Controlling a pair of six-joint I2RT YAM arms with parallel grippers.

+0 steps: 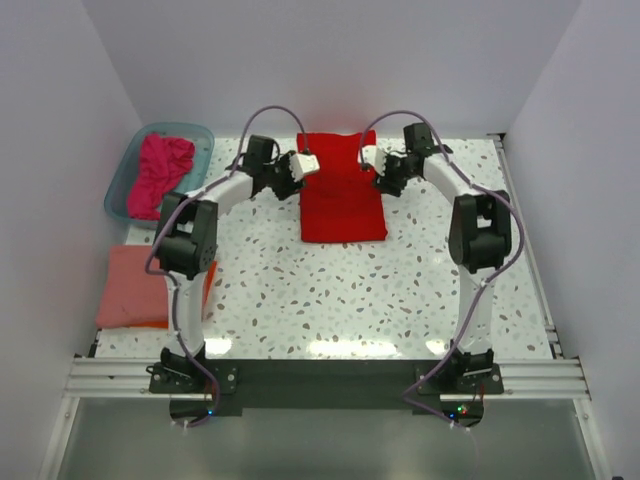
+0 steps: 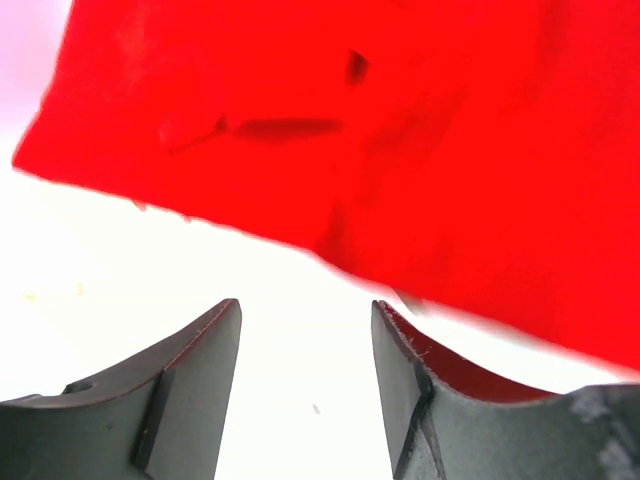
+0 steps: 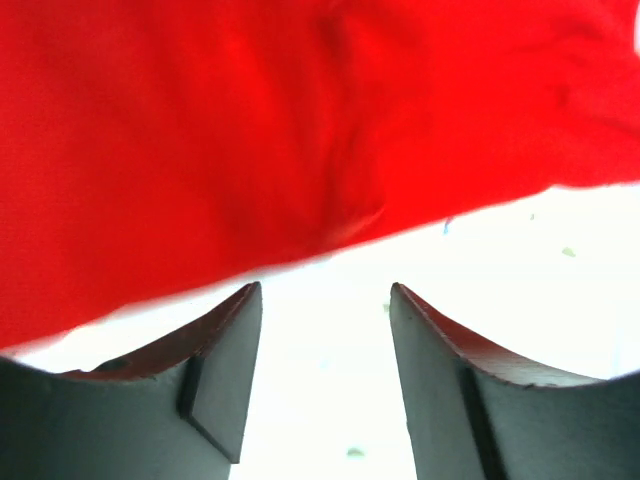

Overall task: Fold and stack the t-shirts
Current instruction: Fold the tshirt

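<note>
A bright red t-shirt (image 1: 342, 188) lies folded into a long rectangle at the back middle of the table. My left gripper (image 1: 310, 160) hovers at its upper left edge and my right gripper (image 1: 369, 156) at its upper right edge. Both are open with nothing between the fingers. In the left wrist view the red cloth (image 2: 400, 140) lies just beyond the open gripper (image 2: 306, 320); the right wrist view shows the same cloth (image 3: 250, 130) past the open gripper (image 3: 325, 300). A magenta-pink t-shirt (image 1: 162, 172) lies crumpled in the tub. Folded salmon-pink cloth (image 1: 135, 287) rests on an orange one at the left edge.
The translucent teal tub (image 1: 200, 135) stands at the back left corner. White walls close in the speckled table (image 1: 330, 300) on three sides. A metal rail (image 1: 320, 375) runs along the near edge by the arm bases.
</note>
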